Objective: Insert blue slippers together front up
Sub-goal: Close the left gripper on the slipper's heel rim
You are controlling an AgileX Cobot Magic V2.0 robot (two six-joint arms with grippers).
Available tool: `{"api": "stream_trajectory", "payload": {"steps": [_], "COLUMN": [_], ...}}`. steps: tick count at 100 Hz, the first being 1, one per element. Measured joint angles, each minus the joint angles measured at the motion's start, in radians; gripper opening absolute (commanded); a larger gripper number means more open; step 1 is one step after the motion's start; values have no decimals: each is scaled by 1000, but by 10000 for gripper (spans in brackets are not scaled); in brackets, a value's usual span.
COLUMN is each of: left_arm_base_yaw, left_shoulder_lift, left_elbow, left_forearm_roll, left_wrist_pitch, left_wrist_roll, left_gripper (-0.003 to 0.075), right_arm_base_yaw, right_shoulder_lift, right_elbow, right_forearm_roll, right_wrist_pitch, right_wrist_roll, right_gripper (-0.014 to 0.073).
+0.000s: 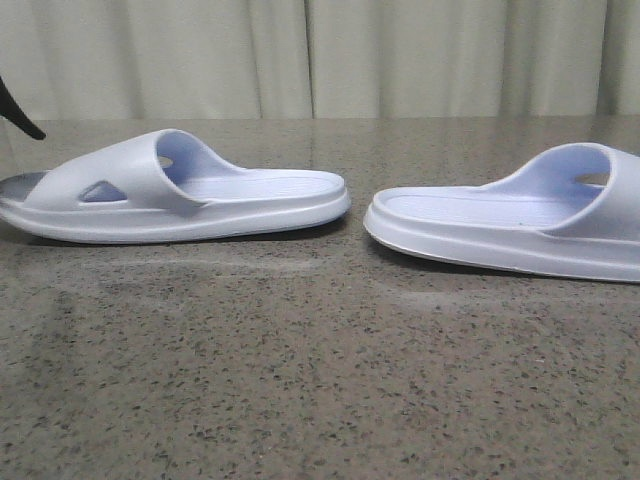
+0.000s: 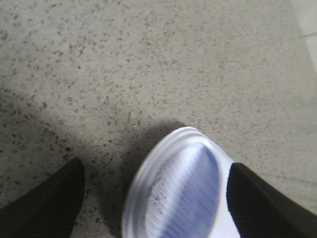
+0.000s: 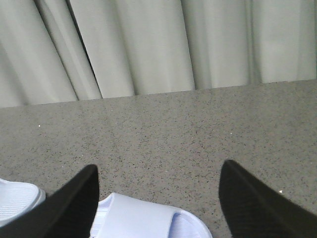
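Two pale blue-white slippers lie sole-down on the speckled table, a gap between their facing ends. The left slipper has its strap at its left end. The right slipper has its strap toward the right edge. My left gripper is open above the strap end of the left slipper, one finger on either side, not touching. Only one of its fingertips shows in the front view. My right gripper is open over the right slipper's strap, not touching, and is out of the front view.
The speckled stone table runs back to pale curtains. The left slipper's end shows at the edge of the right wrist view.
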Motion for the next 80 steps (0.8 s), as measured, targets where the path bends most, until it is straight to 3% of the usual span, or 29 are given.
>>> {"api": "stream_trajectory", "payload": {"steps": [47,80], "left_arm_base_yaw": [-2,-73], "left_shoulder_lift": [24,75], "left_elbow": [-7,-20], "left_forearm_roll": [-15,-36], "left_wrist_pitch": [0,-54], "left_wrist_roll": [2,9], "left_gripper": [526,526], "right_arm_base_yaw": [0,0], "right_shoulder_lift": [0,0], "right_elbow": [-2,-2], "right_forearm_roll": [0,0], "right_wrist_pitch": [-8,-16], "right_wrist_roll": [0,0], "right_gripper": [445,445]}}
